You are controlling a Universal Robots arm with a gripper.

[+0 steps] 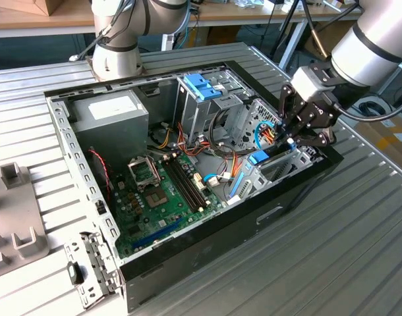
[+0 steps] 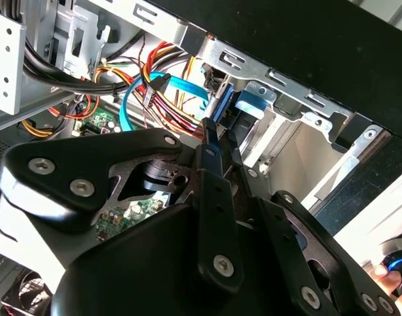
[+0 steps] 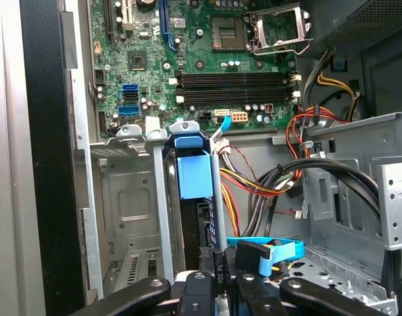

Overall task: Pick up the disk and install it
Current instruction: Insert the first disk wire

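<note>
Disk (image 3: pixel 196 217), edge-on in its bay slot at lower centre of the first wrist view, long axis running straight away from the gripper (image 3: pixel 225 276), whose fingers pinch its near edge.

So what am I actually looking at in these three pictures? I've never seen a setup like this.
It is a robot arm working on an open computer case that lies flat on a ribbed metal table. The exterior view looks at the whole scene from outside; both wrist views ride on the arm and look into the case. The green motherboard lies on the case floor. The end effector reaches into the drive bay at the exterior view's right, right at the disk, which stands edge-on there in its light blue frame.
</note>
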